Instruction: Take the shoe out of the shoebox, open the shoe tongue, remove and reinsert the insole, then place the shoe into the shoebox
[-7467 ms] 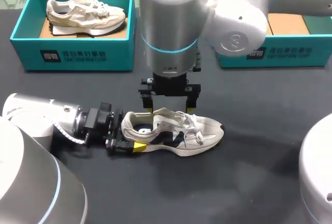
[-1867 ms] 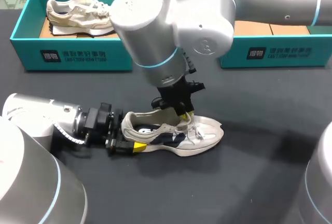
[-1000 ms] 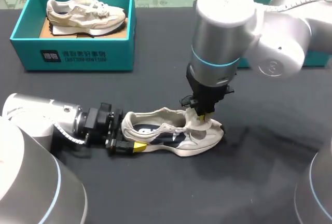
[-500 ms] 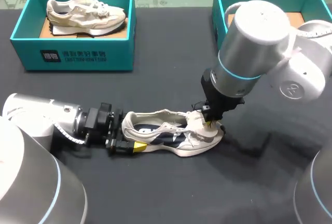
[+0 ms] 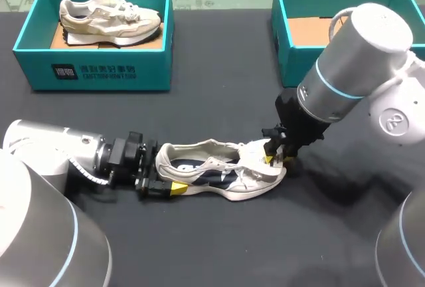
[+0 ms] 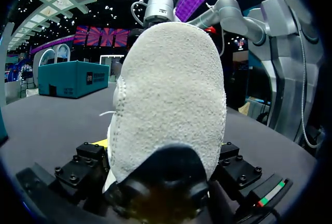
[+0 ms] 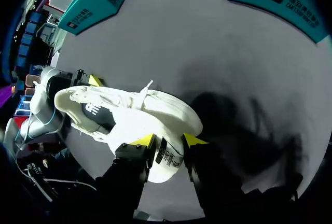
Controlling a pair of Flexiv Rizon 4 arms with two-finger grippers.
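Head view: shoe [image 5: 222, 171] sits sole-down on the dark table [image 5: 199, 247], held at the heel end. My left gripper [image 5: 163, 182] is clamped on its heel from both sides; in the left wrist view the heel [image 6: 171, 99] fills the gap between my fingers. My right gripper [image 5: 277, 159] sits at the toe end, both yellow tips by the tongue [image 7: 167, 154], which is folded forward over the toe. Well beyond my left jaws is a teal shoebox [image 5: 93, 74] with a second shoe [image 5: 109, 18] inside. Behind my right jaws, another teal shoebox [image 5: 292, 58] shows its cardboard floor.
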